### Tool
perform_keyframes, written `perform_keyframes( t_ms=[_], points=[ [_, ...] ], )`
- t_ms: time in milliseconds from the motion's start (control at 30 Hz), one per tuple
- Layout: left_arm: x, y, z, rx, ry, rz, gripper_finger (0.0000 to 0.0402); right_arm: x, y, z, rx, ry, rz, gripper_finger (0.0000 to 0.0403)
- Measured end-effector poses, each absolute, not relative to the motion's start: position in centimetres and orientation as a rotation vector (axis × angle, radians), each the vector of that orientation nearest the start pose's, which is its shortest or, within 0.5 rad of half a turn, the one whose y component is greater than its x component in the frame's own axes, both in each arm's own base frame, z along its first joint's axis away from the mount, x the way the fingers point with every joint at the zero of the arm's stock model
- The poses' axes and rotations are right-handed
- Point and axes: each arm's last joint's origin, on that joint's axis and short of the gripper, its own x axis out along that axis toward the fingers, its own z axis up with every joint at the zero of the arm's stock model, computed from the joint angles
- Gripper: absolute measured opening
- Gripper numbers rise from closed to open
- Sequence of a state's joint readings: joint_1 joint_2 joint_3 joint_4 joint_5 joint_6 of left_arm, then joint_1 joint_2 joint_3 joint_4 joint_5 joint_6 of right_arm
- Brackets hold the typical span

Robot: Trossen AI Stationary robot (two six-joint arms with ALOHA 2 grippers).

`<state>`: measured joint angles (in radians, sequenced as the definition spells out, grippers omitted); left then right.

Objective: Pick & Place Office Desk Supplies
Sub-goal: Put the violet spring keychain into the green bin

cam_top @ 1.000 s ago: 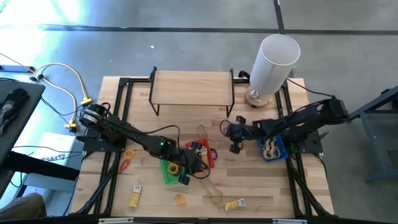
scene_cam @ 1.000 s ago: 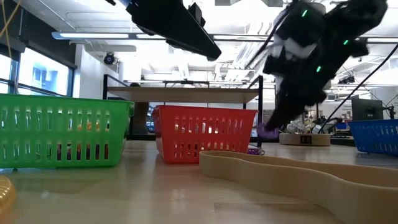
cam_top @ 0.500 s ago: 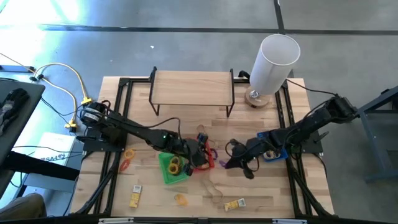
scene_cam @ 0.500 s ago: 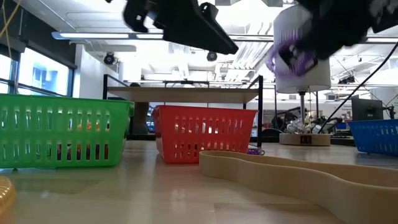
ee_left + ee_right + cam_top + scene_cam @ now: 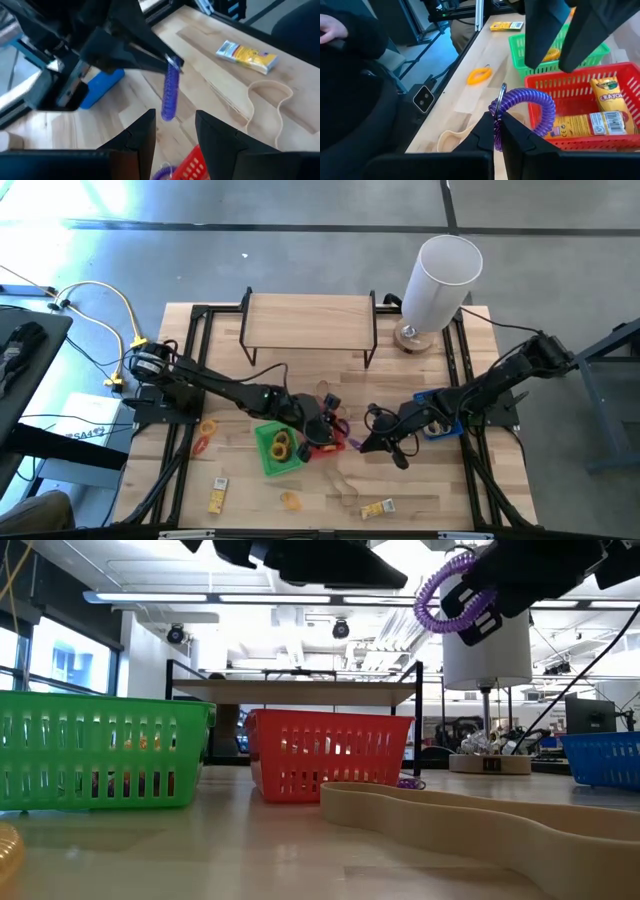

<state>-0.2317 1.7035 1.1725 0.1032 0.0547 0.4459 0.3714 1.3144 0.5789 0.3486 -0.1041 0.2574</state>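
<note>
Purple coil ring: pinched by its metal clip, hanging in the air just beside the red basket; seen high above the tabletop in the low view.
Right gripper: fingers pressed together on the ring's clip, reaching in from the right toward the table's middle, close to the red basket.
Left gripper: fingers spread partway, holding nothing, poised above the red basket.
Red basket: holds crayon packets; stands touching the green basket.
Green basket: holds yellow and orange rings.
Orange loop: flat on the wood, left of the green basket.
Yellow packets: one near the front edge, one more near the front left.
Tan rubber band: lying on the wood, near a yellow packet.
Blue basket: on the right, under the right arm.
White cylinder: upright at the back right corner.
</note>
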Motion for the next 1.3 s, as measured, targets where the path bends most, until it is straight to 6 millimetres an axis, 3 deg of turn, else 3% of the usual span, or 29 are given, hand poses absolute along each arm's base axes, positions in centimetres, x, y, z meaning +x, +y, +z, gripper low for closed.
perform_keyframes(
  t_ms=[267, 567, 1000, 1300],
  points=[
    [38.0, -8.6, 25.4, 0.46, 0.301, -0.344, 0.0131, 24.6, 9.9, 20.3, 0.198, 0.435, 0.418, 0.0004],
    [39.9, -9.0, 22.4, 0.413, 0.291, -0.334, 0.0131, 24.6, 9.8, 20.3, 0.194, 0.437, 0.397, 0.0004],
    [39.7, -10.6, 22.5, 0.403, 0.258, -0.363, 0.0131, 24.5, 9.8, 20.2, 0.174, 0.441, 0.395, 0.0004],
    [39.7, -10.4, 22.4, 0.36, 0.269, -0.353, 0.0131, 24.6, 9.8, 20.2, 0.173, 0.439, 0.385, 0.0004]
  ],
)
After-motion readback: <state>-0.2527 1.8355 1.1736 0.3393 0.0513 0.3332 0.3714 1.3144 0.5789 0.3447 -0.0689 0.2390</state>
